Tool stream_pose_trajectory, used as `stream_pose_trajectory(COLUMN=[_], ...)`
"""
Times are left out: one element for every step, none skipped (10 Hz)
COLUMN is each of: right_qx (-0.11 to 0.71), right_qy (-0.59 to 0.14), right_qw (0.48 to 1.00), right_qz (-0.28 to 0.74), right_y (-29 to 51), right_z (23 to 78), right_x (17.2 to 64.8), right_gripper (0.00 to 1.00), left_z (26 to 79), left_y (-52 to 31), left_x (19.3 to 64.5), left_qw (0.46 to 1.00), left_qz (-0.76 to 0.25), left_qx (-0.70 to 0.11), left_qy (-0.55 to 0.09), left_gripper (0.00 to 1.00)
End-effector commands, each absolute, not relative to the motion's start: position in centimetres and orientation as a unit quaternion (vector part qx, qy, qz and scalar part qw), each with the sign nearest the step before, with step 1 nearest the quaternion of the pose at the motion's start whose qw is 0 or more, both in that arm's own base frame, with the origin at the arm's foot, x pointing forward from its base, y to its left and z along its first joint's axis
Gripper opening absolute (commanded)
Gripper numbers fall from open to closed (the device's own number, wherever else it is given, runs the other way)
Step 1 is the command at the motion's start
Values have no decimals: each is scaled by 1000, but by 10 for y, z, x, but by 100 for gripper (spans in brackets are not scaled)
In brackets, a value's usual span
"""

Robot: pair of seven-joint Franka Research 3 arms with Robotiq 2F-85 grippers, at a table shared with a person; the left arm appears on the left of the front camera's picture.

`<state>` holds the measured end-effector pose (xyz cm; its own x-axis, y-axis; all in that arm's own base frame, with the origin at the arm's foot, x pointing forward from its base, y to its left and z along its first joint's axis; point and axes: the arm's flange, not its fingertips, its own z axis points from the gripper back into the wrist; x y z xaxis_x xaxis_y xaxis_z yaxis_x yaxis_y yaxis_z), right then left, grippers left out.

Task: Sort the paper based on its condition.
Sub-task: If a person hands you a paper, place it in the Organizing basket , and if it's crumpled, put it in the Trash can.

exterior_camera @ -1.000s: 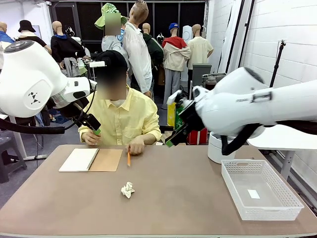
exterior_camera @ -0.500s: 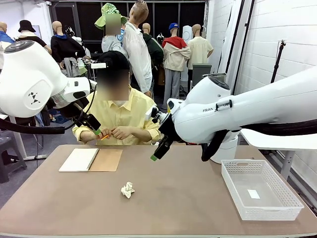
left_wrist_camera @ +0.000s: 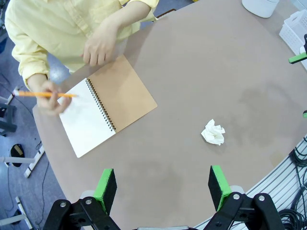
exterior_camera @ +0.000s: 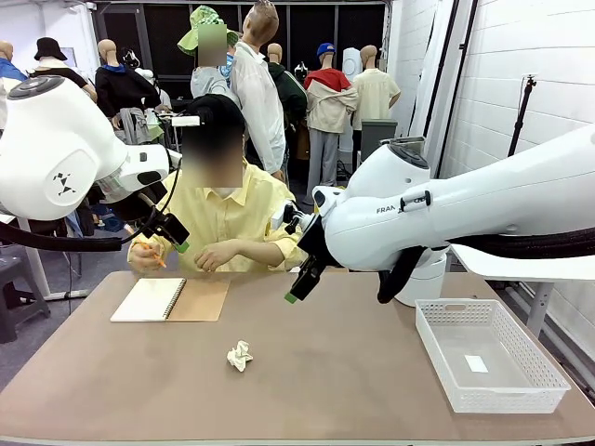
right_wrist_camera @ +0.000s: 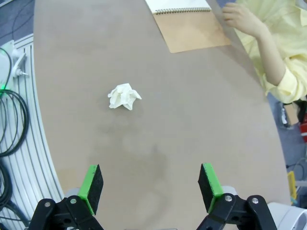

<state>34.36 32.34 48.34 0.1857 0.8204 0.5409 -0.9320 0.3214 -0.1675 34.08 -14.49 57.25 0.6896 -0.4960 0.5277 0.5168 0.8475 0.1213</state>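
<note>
Lying crumpled into a small ball, the paper sits on the bare brown desk, near the middle and a little toward the robot's left, touching nothing else. Beyond it, near the far edge, a spiral-bound notebook lies open flat, its white page toward the robot's left and its brown kraft cover folded out beside it. The person at the far side, in a yellow shirt, holds an orange pencil in one hand at the white page's far corner; the other hand rests at the desk edge just past the kraft cover. The left tool hangs high above the desk's left part, its green-padded fingers wide apart with nothing between them. The right tool hovers above the desk's middle, beyond the paper ball, pointing down; its fingers too stand wide apart and empty. A white plastic basket stands on the desk's right side, well apart from the paper, with a small white rectangle flat on its floor.
</note>
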Motion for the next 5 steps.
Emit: stream_pose_trajectory(right_qx=[112,100,107,108,107], right_qy=[-278,-279,-272,-261,-247], right_qw=[765,763,761,760,757], right_qz=[569,574,580,586,595], right_y=[324,323,337,349,365], right_z=[483,483,475,466,456], right_x=[344,344,351,354,357], right_gripper=[100,100,100,100,100], left_z=[571,571,571,571,571], left_y=[-144,-144,-144,-144,-144], left_x=[342,342,342,342,342], left_qw=[916,916,916,916,916], left_qz=[-279,-279,-279,-279,-279], left_qx=[-18,-18,-18,-18,-18], left_qy=[-287,-287,-287,-287,-287], left_gripper=[100,100,100,100,100])
